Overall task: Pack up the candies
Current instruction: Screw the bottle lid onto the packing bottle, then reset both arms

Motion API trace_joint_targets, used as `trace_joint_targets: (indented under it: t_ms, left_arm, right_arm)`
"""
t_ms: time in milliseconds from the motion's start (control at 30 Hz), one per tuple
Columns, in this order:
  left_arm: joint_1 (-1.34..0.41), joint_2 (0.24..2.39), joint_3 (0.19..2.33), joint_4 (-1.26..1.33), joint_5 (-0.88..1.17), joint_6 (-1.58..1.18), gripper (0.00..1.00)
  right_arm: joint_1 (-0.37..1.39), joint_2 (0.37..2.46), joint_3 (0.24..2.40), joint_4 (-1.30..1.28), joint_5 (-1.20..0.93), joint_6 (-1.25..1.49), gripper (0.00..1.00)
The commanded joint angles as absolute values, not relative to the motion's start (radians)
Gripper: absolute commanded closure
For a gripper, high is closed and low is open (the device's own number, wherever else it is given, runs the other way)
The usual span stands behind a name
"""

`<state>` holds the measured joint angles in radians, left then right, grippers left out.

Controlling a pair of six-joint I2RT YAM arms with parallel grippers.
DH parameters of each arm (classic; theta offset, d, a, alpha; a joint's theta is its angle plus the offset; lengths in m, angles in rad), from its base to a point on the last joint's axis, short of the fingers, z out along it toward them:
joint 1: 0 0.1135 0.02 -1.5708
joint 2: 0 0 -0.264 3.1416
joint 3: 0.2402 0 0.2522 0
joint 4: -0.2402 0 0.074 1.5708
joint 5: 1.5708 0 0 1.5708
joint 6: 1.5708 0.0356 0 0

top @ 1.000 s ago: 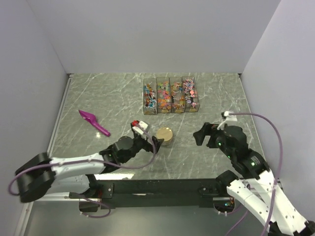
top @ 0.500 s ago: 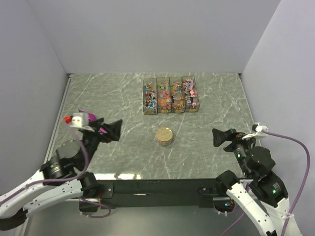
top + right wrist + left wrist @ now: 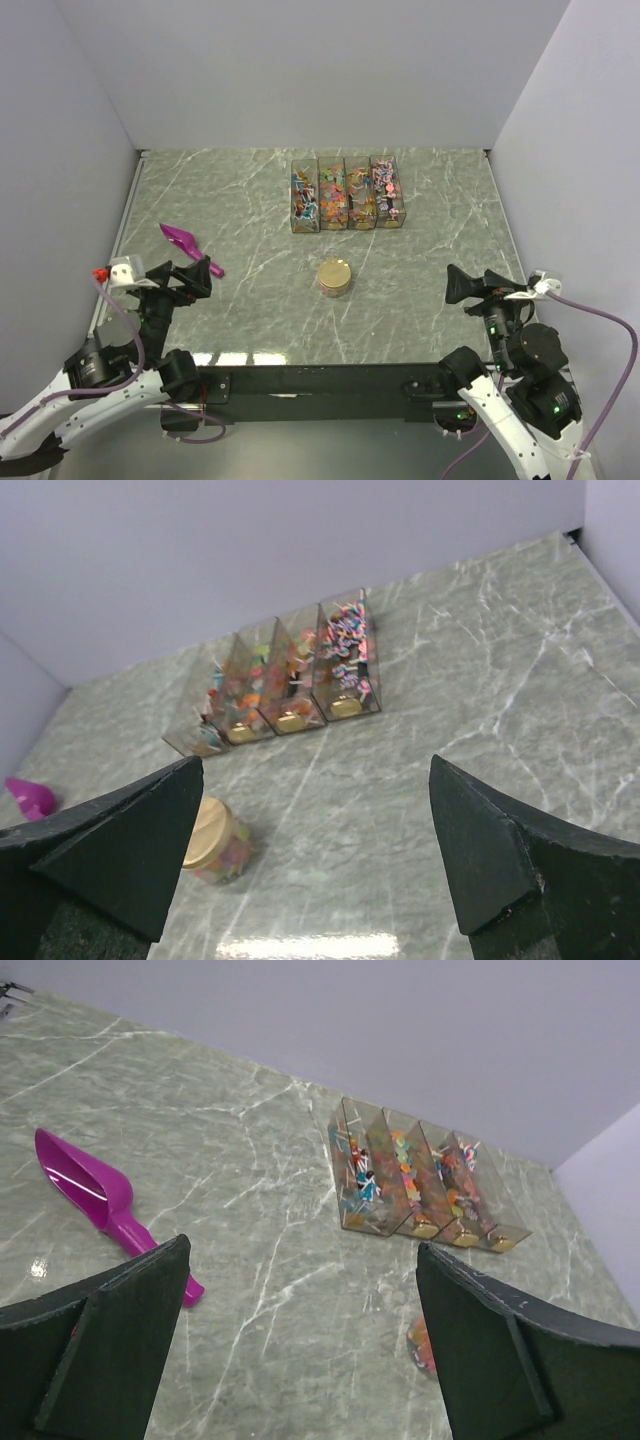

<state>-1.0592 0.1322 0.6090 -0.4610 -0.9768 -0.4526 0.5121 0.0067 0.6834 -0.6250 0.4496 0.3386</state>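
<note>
Your left gripper (image 3: 192, 279) and right gripper (image 3: 457, 287) gape empty. The lidded jar (image 3: 335, 278) holds candies (image 3: 226, 860); packing looks finished.

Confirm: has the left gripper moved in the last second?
Yes. The left gripper pulled back leftward from the small round tan-lidded jar towards the near edge, near the magenta plastic scoop.
</note>
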Motion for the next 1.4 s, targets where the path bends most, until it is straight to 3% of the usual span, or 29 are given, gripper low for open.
trace_joint_targets:
  t_ms: [0,467,1367]
  left_arm:
    - [-1.062,0.092,0.604,-0.472,-1.031,-0.488,0.01]
    - [-1.039,0.089,0.592,-0.457,-1.045,-0.486,0.01]
    - [-0.894,0.129,0.558,-0.353,-0.888,-0.419,0.01]
  right_arm:
    - [0.508,-0.142,0.64,-0.557,0.47,0.29,0.0]
    - [0.508,-0.164,0.644,-0.591,0.439,0.291,0.0]
    - [0.508,-0.127,0.661,-0.58,0.394,0.273,0.0]
